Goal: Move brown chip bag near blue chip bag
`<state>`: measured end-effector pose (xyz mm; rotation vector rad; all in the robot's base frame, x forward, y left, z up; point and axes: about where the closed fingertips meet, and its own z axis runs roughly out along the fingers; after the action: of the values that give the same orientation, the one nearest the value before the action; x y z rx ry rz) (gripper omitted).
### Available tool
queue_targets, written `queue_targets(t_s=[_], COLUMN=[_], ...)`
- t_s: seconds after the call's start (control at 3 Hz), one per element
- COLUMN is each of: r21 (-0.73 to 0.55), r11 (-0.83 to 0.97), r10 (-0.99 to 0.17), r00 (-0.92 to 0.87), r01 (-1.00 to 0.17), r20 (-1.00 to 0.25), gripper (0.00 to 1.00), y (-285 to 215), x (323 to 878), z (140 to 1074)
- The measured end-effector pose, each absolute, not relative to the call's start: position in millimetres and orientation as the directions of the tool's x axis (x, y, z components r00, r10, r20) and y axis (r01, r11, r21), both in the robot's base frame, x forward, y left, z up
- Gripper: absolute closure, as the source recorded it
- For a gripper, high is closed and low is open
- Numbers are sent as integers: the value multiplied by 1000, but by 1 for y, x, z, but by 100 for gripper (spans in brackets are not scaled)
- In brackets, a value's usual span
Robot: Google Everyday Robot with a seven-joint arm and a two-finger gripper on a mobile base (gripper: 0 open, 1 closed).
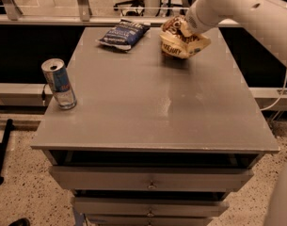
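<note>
Landmark: small crinkly dark blue chip bag (123,33), lying flat at the far edge of the flat grey cabinet-top surface (152,107).
Task thing: large crinkly brown chip bag (182,40) with white lettering and cream ends, just right of the blue chip bag, a bare gap between them, tilted, low over the surface or touching it, can't say which.
Gripper: gripper (187,26) at the end of the white robot arm (237,6), right of the blue chip bag, at the top of the brown bag; it is clamped on the brown bag.
Risk 1: going further left pushes the brown bag into the blue chip bag and shoves it off the far edge.
Risk 2: slippery foil, so the bag could slide out, land crooked or flop.
Risk 3: release from height could make it bounce towards the far edge.
Low risk: blue-and-silver metal drink can (59,83), well left of and nearer than the blue chip bag, out of the path.
</note>
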<state>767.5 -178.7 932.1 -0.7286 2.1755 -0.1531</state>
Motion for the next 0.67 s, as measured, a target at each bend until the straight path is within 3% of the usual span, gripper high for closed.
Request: queue_targets(t_s=[0.67], r21=[-240], r11=[843], r10=[-483], r00=[-479], r01=[-481], r20=[-733], gripper=[100], y=[-108], x=[800], z=[910])
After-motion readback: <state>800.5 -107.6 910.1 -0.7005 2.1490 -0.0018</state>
